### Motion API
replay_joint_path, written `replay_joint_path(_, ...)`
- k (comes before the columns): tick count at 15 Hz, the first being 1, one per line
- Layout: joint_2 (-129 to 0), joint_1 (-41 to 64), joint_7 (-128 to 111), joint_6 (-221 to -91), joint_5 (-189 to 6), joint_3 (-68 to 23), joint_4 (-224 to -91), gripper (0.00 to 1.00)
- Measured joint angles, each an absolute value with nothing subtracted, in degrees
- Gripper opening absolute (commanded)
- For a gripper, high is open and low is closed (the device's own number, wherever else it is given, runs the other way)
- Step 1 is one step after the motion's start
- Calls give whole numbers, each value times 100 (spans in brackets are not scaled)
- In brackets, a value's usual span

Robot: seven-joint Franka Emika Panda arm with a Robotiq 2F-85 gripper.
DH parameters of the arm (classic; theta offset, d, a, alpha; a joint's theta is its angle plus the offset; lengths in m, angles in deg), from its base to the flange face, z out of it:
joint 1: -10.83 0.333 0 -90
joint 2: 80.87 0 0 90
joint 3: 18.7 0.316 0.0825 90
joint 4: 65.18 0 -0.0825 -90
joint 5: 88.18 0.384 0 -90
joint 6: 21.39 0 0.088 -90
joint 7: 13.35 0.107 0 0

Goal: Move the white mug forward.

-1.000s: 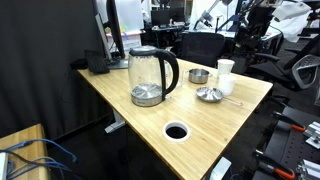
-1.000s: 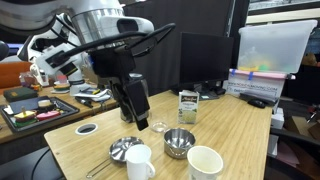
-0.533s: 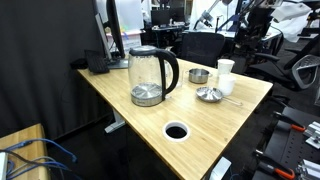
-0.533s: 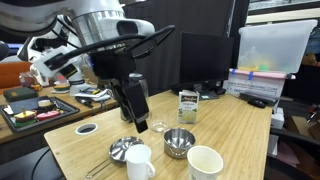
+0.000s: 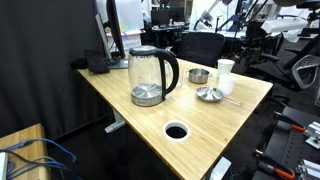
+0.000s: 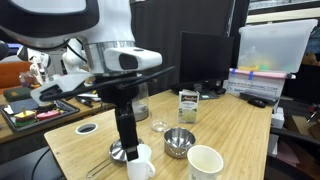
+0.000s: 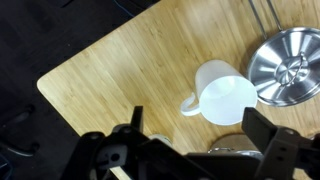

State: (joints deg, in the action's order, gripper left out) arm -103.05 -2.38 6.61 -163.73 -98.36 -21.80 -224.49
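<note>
The white mug (image 7: pixel 226 96) stands upright on the wooden table, handle to the left in the wrist view. It also shows in both exterior views (image 6: pixel 140 165) (image 5: pixel 226 86). My gripper (image 7: pixel 200 132) is open and empty; its two dark fingers hang above the table just short of the mug. In an exterior view the gripper (image 6: pixel 129 152) is above the table, one finger in front of the mug and the flat silver saucer (image 6: pixel 120 151). The saucer (image 7: pixel 290 64) lies right of the mug in the wrist view.
A small metal bowl (image 6: pixel 179 142) and a larger cream cup (image 6: pixel 205 163) stand beside the mug. A glass kettle (image 5: pixel 152 76), a small carton (image 6: pixel 187 106) and a small glass (image 6: pixel 158 126) are further along the table. A round hole (image 5: pixel 176 131) is in the tabletop.
My arm has swung and dropped from mid-height above the table down to just in front of the white mug. The mug and the other things have not moved.
</note>
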Motion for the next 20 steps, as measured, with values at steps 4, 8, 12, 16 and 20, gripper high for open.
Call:
replay_joint_path(4, -10062, -240, 862, -16378, -9747, -2183, -22444, 100)
replay_joint_path(8, -10089, -239, 862, -16378, -9747, -2183, -22444, 100)
replay_joint_path(12, -10012, -231, 967, -16382, -9747, -2156, -22440, 100)
replay_joint_path(16, -9562, -232, 1676, -16484, -9747, -2066, -22340, 100)
replay_joint_path(20, -9003, -261, 2275, -16615, -9754, -2112, -22038, 100)
